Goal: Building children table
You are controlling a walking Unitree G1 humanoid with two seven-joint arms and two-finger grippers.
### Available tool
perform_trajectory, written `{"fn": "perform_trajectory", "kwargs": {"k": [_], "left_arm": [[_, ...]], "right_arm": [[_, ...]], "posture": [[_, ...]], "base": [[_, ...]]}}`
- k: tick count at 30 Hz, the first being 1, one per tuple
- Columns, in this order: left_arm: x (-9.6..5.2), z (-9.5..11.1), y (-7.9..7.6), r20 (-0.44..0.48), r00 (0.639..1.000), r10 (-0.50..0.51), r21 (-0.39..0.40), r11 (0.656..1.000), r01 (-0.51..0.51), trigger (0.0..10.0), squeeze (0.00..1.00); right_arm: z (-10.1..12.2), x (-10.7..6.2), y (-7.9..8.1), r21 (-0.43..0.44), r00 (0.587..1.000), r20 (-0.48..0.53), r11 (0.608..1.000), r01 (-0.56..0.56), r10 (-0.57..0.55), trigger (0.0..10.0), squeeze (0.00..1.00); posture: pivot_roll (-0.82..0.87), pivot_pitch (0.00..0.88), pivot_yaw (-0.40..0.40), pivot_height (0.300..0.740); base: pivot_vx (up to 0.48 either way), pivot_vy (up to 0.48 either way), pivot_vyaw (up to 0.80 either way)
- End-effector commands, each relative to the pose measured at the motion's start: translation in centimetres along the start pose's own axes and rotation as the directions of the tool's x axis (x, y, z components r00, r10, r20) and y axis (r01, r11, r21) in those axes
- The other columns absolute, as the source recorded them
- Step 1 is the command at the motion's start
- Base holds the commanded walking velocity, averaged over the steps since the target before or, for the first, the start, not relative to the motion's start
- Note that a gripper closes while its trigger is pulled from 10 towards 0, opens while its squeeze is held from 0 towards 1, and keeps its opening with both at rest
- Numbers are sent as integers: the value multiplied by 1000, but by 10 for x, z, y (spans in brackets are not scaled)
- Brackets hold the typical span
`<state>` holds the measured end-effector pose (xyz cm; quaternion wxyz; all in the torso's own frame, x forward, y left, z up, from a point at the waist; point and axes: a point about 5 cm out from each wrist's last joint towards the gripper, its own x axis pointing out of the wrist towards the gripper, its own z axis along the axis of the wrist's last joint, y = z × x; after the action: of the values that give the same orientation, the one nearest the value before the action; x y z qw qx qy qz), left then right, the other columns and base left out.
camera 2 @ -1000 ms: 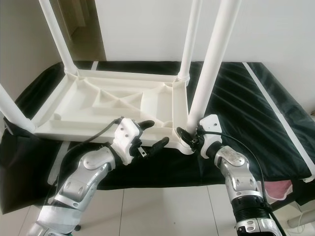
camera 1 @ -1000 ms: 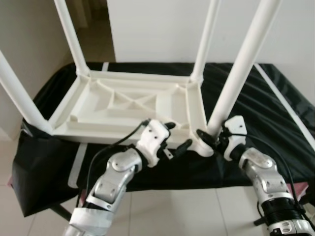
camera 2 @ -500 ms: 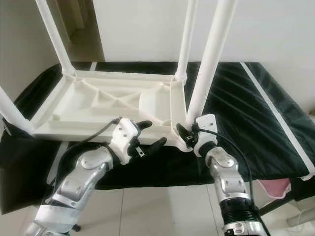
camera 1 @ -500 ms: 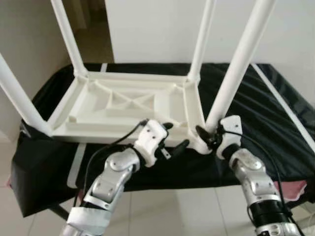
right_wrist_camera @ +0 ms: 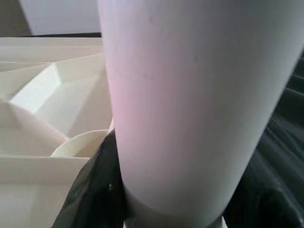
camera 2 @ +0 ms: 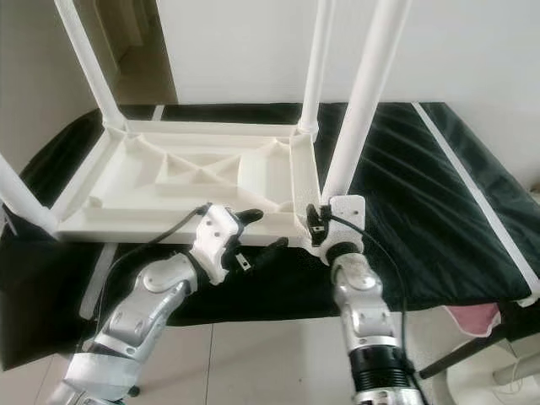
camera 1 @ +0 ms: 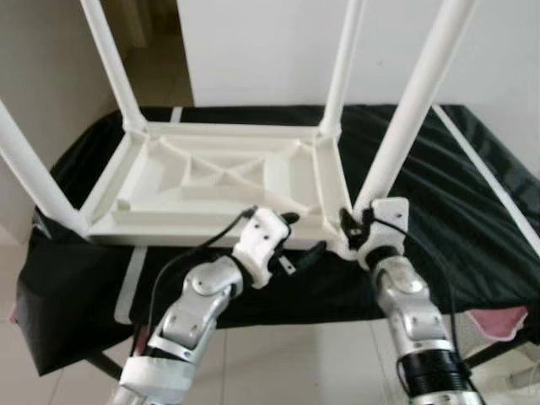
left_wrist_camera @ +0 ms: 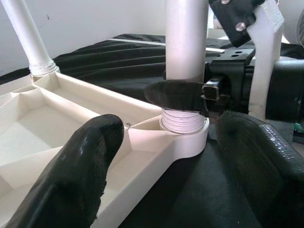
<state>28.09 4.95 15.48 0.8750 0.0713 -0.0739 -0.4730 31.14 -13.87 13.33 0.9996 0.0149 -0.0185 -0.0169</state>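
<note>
A thick white table leg (right_wrist_camera: 190, 104) stands very close to the camera, upright and slightly blurred. The right gripper (right_wrist_camera: 173, 190) closes around its lower end: one black finger (right_wrist_camera: 90, 190) presses against the leg on one side, and a second dark shape on the other side, against the black cloth (right_wrist_camera: 285, 123), is probably the other finger, though the two blend together there. Just left of the leg a pale round socket (right_wrist_camera: 78, 142) shows its rim. Beyond it lies the white tabletop underside (right_wrist_camera: 52, 85), with raised ribs dividing it into shallow compartments. A light wall (right_wrist_camera: 57, 16) stands behind.
</note>
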Motion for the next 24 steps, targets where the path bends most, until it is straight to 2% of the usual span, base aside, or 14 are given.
{"fn": "perform_trajectory", "kwargs": {"k": [1,4,8,9,10,11,14,15,18,22,23,24], "left_arm": [[0,-2,0,-7,1000,-4,3,1000,4,10000,0],[-2,-1,1,-5,1000,5,5,1000,-5,10000,0],[-2,0,3,-1,1000,15,10,1000,-15,10000,0],[-3,0,4,1,1000,19,12,1000,-19,10000,0],[-3,0,4,1,1000,19,12,1000,-19,10000,0],[-3,0,4,2,1000,23,15,1000,-23,10000,0],[-4,1,6,3,1000,29,22,999,-29,10000,0],[-4,1,7,3,1000,31,27,999,-31,10000,0],[-5,1,8,3,999,32,29,999,-32,10000,0],[-5,2,9,5,999,36,33,999,-36,10000,0],[-5,3,9,5,999,38,36,999,-38,10000,0],[-6,3,9,6,999,39,38,999,-39,10000,0]], "right_arm": [[-15,-2,1,-7,997,-76,1000,25,-25,10000,0],[-16,-3,10,8,996,-81,1000,25,-24,10000,0],[-15,-4,11,1,996,-81,1000,24,-23,10000,0],[-14,-4,11,1,997,-75,1000,20,-20,10000,380],[-14,-4,11,1,997,-75,1000,20,-20,10000,380],[-12,-4,10,0,998,-68,1000,14,-14,10000,1000],[-7,-4,9,1,999,-43,1000,-16,17,10000,1000],[-3,-4,7,-10,998,-20,998,-57,57,10000,1000],[-2,-4,7,-18,997,-13,997,-74,74,10000,1000],[1,-2,0,-31,988,-5,988,-154,154,10000,1000],[3,0,-4,-50,978,0,976,-210,210,10000,0],[5,1,-8,-67,967,2,965,-254,255,10000,0]], "posture": [[-51,35,-14,740],[-41,27,-23,740],[-39,23,-26,740],[-37,15,-30,740],[-37,15,-30,740],[-36,15,-29,740],[-30,1,-31,740],[-27,0,-32,740],[-25,0,-33,740],[-24,0,-34,740],[-16,0,-35,740],[-16,0,-35,740]], "base": [[0,0,0],[0,0,0],[0,0,0],[0,0,0],[0,0,0],[0,0,0],[0,0,0],[0,0,0],[0,0,0],[0,0,0],[0,0,0],[0,0,0]]}}
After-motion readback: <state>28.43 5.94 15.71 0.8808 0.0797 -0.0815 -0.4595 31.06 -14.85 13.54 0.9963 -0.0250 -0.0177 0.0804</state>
